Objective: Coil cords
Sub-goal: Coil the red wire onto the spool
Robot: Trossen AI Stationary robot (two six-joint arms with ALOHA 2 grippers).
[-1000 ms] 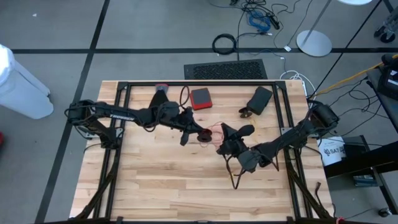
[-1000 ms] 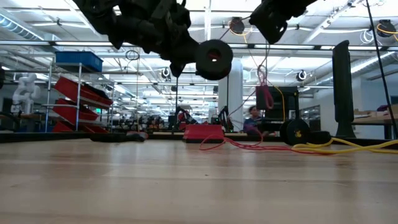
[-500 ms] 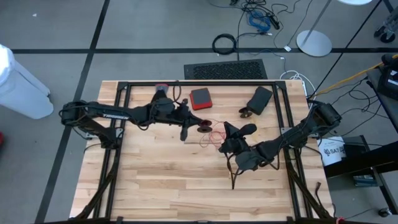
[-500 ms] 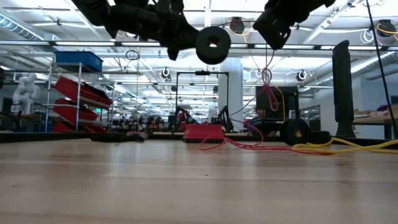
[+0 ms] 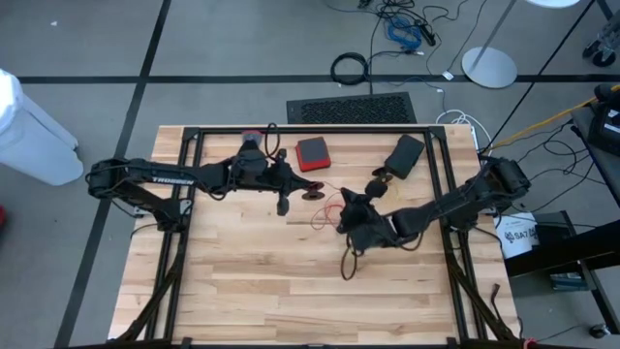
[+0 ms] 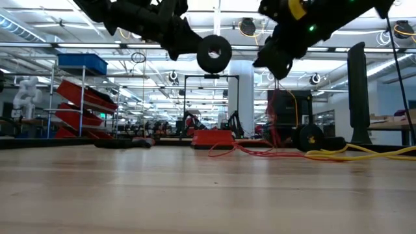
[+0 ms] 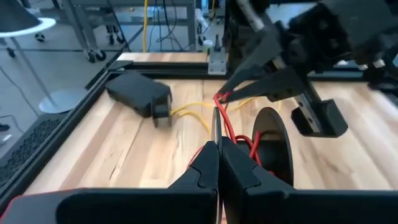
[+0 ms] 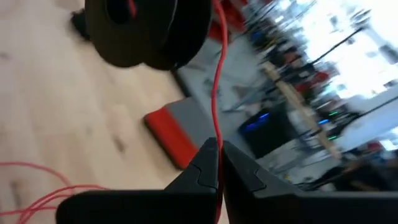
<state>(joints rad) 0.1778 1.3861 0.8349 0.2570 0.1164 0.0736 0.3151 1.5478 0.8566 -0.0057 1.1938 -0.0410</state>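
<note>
The wooden desk (image 5: 242,291) lies inside a black frame on a grey floor. From above, my left gripper (image 5: 302,190) reaches in from the left edge to the middle of the far half. Its fingers are pinched on a black spool (image 5: 317,193). My right gripper (image 5: 343,209) comes in from the right edge and sits just beside the spool, toward the near side. Loose loops of red cord (image 5: 327,210) lie on the wood between the two. A red box (image 5: 312,153) rests near the far edge, and a black box (image 5: 404,155) sits toward the far right corner.

At desk height, the spool hangs well above the wood with my right gripper next to it. The red cord drops from that gripper to a tangle on the desk. A yellow cord (image 6: 364,153) trails along the right side.

Past my left fingers (image 7: 202,165), which are closed tight on one thin flange of the spool, I see the other gripper's tips nipping the red cord.

Past my right fingers (image 8: 202,165), the red cord is clamped between them and runs up to the spool.
</note>
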